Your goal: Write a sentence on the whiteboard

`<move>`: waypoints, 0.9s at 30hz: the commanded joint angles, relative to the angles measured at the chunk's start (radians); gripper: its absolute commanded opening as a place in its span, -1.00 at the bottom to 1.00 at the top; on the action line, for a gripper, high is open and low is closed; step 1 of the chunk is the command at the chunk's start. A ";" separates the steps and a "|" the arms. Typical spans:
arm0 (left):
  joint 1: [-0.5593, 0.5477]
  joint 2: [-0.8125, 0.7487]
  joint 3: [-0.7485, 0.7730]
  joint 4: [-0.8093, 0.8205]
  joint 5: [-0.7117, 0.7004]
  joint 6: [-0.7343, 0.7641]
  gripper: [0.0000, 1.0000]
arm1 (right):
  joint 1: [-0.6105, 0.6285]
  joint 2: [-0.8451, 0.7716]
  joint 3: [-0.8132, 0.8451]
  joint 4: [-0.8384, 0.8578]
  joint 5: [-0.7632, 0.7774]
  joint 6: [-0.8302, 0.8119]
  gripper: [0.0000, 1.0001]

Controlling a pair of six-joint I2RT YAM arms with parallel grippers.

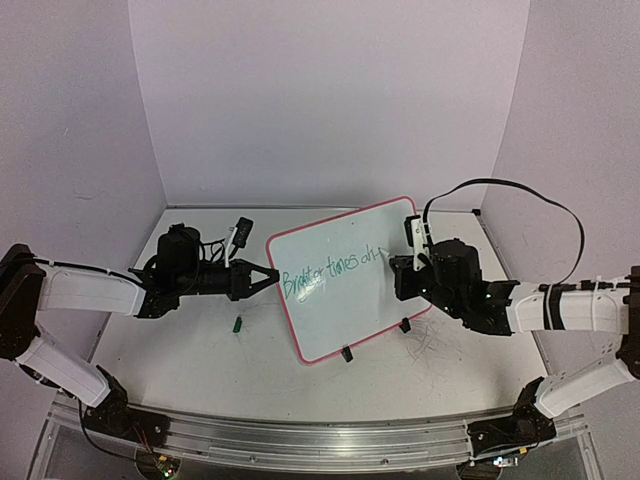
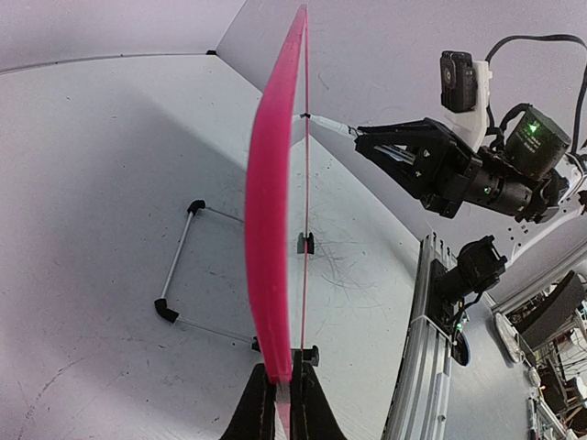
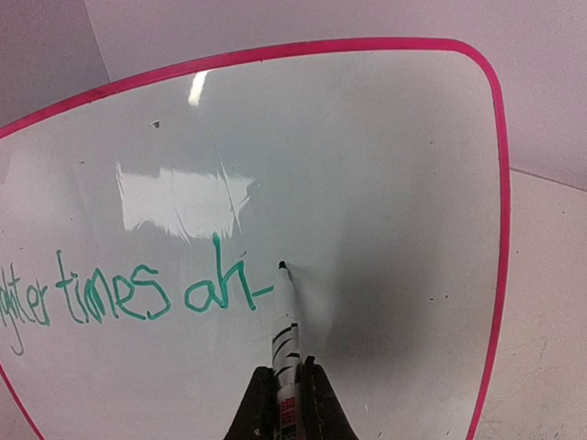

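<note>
Could twist whiteboard (image 2: 271,229) within left pincer (image 2: 284,380) clamped on its edge, skewing the sentence (image 3: 115,298), by overpressing the marker (image 3: 285,321) pinched in right pincer (image 3: 287,385).

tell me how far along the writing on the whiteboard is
Done: the sentence reads "Brighter times ah" in green on the whiteboard. In hand: the right gripper holds the marker with its tip on the board just past the "h", while the left gripper clamps the board's edge. Left: the last word looks unfinished, then lifting the marker away.
</note>
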 commanded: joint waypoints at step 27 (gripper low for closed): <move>0.005 -0.013 0.020 -0.030 -0.019 0.031 -1.00 | -0.007 -0.041 -0.040 -0.049 -0.053 0.033 -1.00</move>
